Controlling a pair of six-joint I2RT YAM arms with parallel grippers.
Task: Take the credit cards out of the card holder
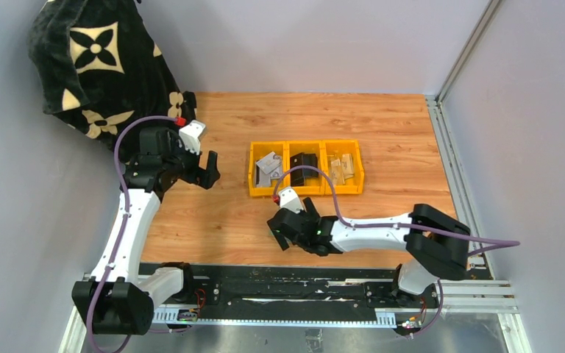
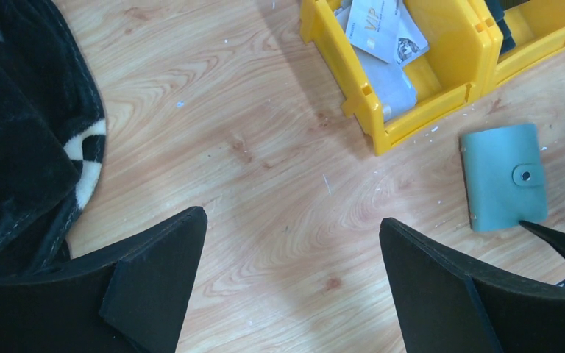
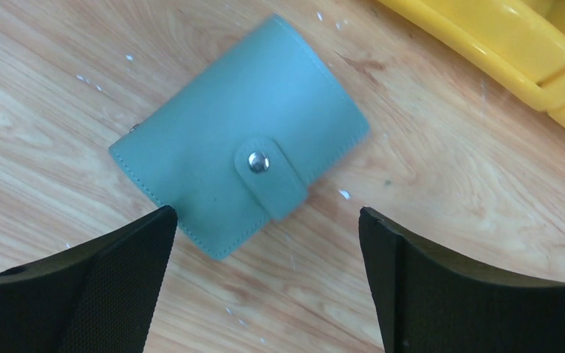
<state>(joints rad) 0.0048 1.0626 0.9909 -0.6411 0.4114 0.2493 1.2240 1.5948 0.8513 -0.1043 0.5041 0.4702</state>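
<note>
Wooden table (image 1: pixel 221 220): left gripper (image 2: pixel 290 224) and right gripper (image 3: pixel 265 212) both spread wide, card holder (image 3: pixel 213 147) lying shut.
A black blanket (image 1: pixel 96 59) with cream flowers was heaped at the far left corner. Three yellow bins (image 1: pixel 305 193) sat in a row at mid-table; the left one held loose cards (image 2: pixel 379 29), the middle one a black item (image 1: pixel 304 162). The left gripper hung empty over bare wood beside the blanket. The right gripper hung empty above the green card holder, which lay flat just in front of the bins, its tab fastened by a small metal snap (image 3: pixel 258 162).
</note>
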